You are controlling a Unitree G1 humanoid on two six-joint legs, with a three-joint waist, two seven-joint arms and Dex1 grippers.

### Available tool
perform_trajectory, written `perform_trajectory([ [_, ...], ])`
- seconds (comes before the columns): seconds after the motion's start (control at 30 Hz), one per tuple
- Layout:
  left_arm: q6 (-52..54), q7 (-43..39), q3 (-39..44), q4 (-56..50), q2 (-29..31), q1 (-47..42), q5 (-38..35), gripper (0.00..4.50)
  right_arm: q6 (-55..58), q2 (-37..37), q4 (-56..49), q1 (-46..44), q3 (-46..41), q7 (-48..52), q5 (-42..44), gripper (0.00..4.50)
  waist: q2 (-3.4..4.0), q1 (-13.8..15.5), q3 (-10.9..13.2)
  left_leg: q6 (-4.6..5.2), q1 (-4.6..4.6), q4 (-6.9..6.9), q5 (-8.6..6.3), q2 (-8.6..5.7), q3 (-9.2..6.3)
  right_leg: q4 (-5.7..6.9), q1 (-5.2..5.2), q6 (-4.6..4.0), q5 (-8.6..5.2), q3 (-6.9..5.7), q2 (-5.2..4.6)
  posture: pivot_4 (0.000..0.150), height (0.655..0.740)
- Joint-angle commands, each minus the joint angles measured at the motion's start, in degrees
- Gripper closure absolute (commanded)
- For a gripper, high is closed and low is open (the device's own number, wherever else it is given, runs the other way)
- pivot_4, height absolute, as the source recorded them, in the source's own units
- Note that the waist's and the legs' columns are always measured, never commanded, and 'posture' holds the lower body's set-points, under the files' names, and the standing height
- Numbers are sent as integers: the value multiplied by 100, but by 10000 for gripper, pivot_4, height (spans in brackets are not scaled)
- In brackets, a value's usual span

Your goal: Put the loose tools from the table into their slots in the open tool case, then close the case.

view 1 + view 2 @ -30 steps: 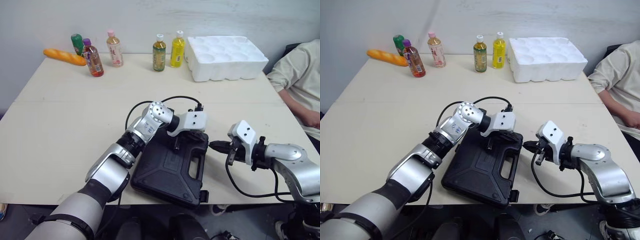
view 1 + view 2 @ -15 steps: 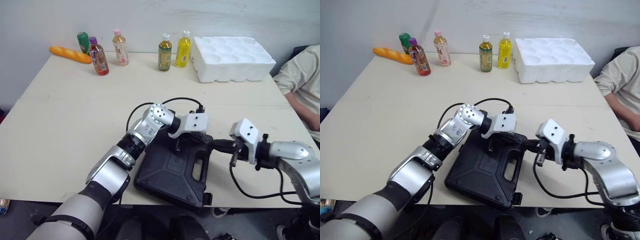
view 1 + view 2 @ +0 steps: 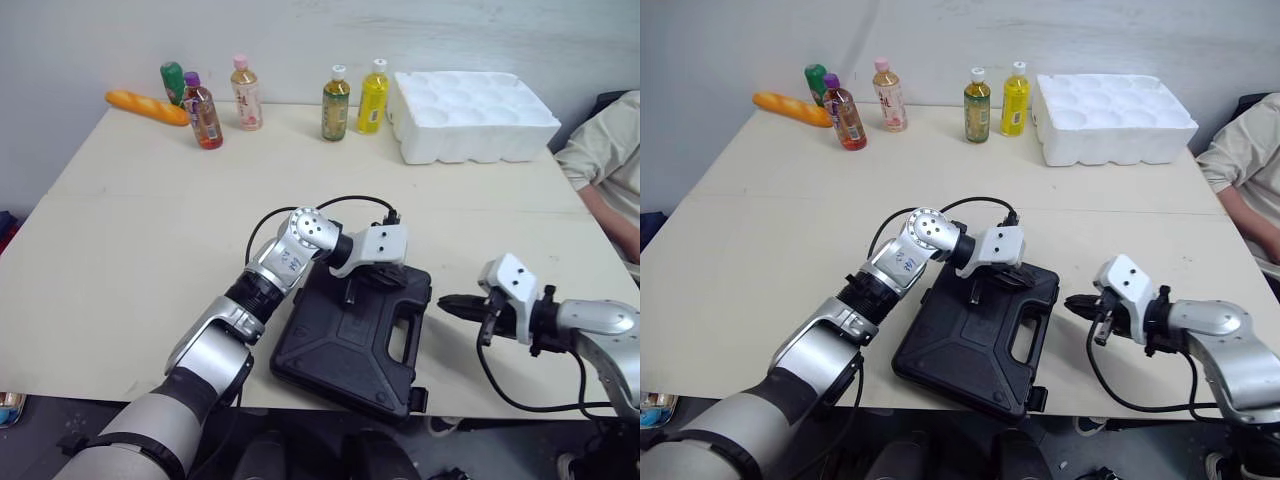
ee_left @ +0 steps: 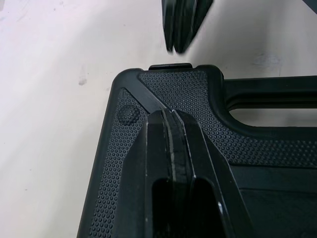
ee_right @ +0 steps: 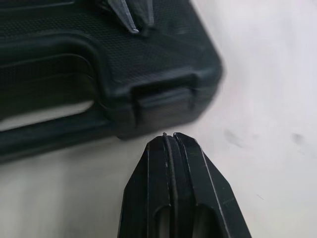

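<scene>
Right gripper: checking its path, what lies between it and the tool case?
Only bare table, seen in the right wrist view, separates the right gripper from the tool case.

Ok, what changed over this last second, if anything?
The right gripper, fingers shut, moved in against the handle-side edge of the tool case, then drew back to the robot's right, so there is now a gap to the latch. Nothing was taken hold of or let go. The left gripper stays on the closed lid with its fingers shut, and the case has not moved.
</scene>
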Motion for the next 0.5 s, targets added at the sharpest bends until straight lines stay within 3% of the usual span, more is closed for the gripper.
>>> perform_trajectory([
  [0.03,188,-91,-539,421,61,313,502,44410,85,123,-285,-343,80,-70,126,45000,0,0,1,0,0,0,0,0,-1,-1,0,0,0,-2,0,1500,7400],
  [0.37,201,-116,-537,339,82,345,501,44410,271,-22,-515,-273,12,-14,97,45000,4,-33,3,0,3,-2,0,0,-3,2,0,0,0,-2,2,1500,7400],
  [0.5,626,-568,-90,-373,291,255,-106,44410,262,-464,-671,131,-361,118,67,45000,17,-15,11,0,-2,-6,0,0,-5,-5,-2,0,0,-4,2,1500,7400],
])
